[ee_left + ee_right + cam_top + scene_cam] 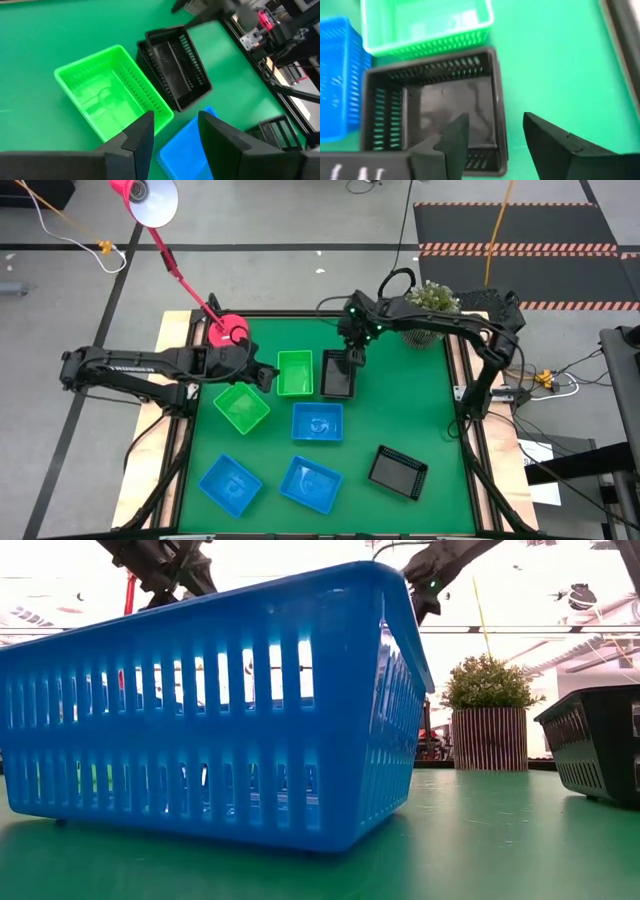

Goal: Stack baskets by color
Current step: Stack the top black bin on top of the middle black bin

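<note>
A: Where was the right pincer [353,357]?
B: Over the far middle of the green table [430,410], directly above the black stack [338,374]. Its wrist view showed the fingers parted with nothing between them, the black basket's rim just below them.

A: A stack?
B: The left wrist view showed one black basket nested in another. Beside it stood a green basket [294,372], touching or nearly so.

A: And the left pincer [268,375]?
B: Just on the other side of that green basket, fingers apart, empty. A second green basket [241,407] lay tilted just beneath the arm.

A: The blue ones?
B: One [317,421] sat in the middle of the table near the stack, two more [230,484] [311,483] at the near edge. A lone black basket [398,472] lay well apart toward the near right.

A: Anything else?
B: A potted plant [425,310] at the far edge and a pink lamp [150,200] at the far left corner.
</note>
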Action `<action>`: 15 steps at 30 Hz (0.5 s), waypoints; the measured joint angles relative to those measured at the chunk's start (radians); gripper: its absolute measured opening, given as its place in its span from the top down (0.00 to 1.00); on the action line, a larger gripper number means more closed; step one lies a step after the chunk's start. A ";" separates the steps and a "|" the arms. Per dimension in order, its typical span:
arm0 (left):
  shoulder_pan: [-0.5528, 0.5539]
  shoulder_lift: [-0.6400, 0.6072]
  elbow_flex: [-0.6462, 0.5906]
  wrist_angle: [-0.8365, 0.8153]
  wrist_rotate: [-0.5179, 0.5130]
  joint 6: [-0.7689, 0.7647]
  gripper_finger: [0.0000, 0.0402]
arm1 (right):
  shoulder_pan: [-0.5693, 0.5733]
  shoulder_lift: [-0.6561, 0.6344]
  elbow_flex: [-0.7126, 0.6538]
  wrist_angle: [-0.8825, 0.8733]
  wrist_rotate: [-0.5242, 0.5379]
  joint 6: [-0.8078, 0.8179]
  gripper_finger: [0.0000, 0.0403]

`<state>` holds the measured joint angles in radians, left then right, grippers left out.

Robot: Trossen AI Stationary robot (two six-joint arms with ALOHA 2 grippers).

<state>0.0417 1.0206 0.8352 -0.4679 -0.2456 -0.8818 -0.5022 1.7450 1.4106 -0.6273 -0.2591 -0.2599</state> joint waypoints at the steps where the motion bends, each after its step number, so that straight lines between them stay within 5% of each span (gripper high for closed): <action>1: -0.007 0.000 0.000 0.000 0.001 -0.008 0.62 | 0.000 -0.019 0.000 -0.003 0.001 0.011 0.54; 15: -0.115 0.000 0.000 -0.001 -0.023 -0.040 0.62 | 0.004 -0.215 0.000 -0.046 0.051 0.226 0.57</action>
<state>-0.0731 1.0206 0.8352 -0.4691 -0.2687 -0.9215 -0.4985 1.5299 1.4109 -0.6736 -0.2078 -0.0340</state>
